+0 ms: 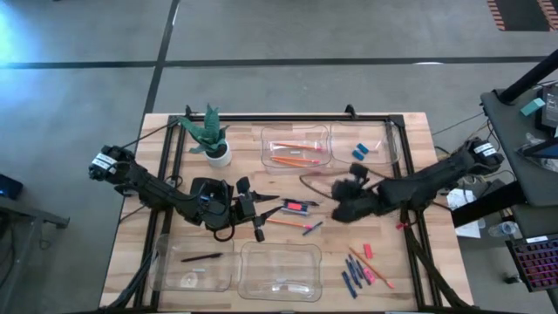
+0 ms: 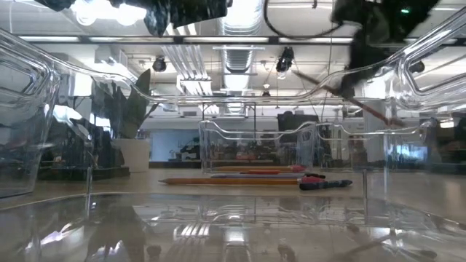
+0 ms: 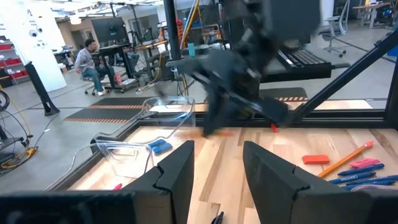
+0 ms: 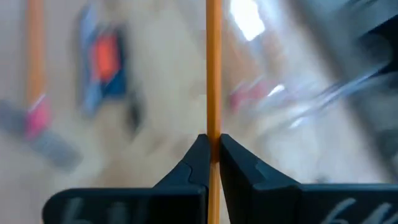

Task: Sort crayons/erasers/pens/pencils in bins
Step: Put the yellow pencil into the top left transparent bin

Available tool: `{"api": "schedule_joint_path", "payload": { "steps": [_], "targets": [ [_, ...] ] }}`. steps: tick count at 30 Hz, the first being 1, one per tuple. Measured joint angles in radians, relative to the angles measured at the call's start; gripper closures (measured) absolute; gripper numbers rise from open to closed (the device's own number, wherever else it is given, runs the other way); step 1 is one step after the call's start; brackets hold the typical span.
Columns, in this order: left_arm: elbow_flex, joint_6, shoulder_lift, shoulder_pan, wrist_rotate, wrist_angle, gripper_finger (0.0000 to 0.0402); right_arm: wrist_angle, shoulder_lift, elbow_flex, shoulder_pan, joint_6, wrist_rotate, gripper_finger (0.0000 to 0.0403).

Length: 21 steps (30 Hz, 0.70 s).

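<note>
My right gripper (image 1: 338,196) is above the table's middle, shut on an orange pencil (image 1: 316,185); the pencil also shows in the right wrist view (image 4: 212,68) and the low view (image 2: 342,94). My left gripper (image 1: 259,218) is open and empty left of centre, and its fingers show in the left wrist view (image 3: 214,168). The far left bin (image 1: 296,146) holds orange pencils. The far right bin (image 1: 362,144) holds light-blue pieces. The near left bin (image 1: 196,262) holds a black pen (image 1: 202,257). Another bin (image 1: 279,270) stands beside it. My right gripper pinches the pencil's orange shaft (image 4: 212,127) between its two fingertips. The pencil runs across the fingertips at a slant, with long stretches of shaft sticking out on both sides. It is lifted clear of the table and slants down through the gripper (image 2: 357,102).
A potted plant (image 1: 212,139) stands at the far left. A small black box with a red patch (image 1: 296,207), a pencil (image 1: 283,222) and a pen (image 1: 312,227) lie mid-table. Dark-blue crayons (image 1: 353,275), a red eraser (image 1: 367,250) and a pencil (image 1: 373,269) lie near right.
</note>
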Motion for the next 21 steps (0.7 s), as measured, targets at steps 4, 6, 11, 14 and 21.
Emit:
{"api": "schedule_joint_path", "payload": {
  "steps": [4, 6, 11, 14, 21],
  "targets": [
    [0.000, 0.000, 0.000, 0.000, 0.000, 0.000, 0.0277, 0.212, -0.023, 0.009, -0.102, -0.261, 0.077, 0.0390],
    [0.000, 0.000, 0.000, 0.000, 0.000, 0.000, 0.0277, 0.340, -0.022, 0.009, -0.161, -0.394, 0.076, 0.0390],
    [0.000, 0.000, 0.000, 0.000, 0.000, 0.000, 0.0277, 0.634, -0.008, 0.009, -0.316, -0.611, 0.012, 0.0390],
    [0.000, 0.002, 0.000, 0.000, 0.000, -0.001, 0.0277, 0.759, 0.026, 0.009, -0.403, -0.656, -0.117, 0.0390],
    [0.000, 0.003, 0.000, 0.000, 0.000, -0.004, 0.0277, 0.871, 0.193, 0.008, -0.538, -0.695, -0.188, 0.0390]
  ]
}}
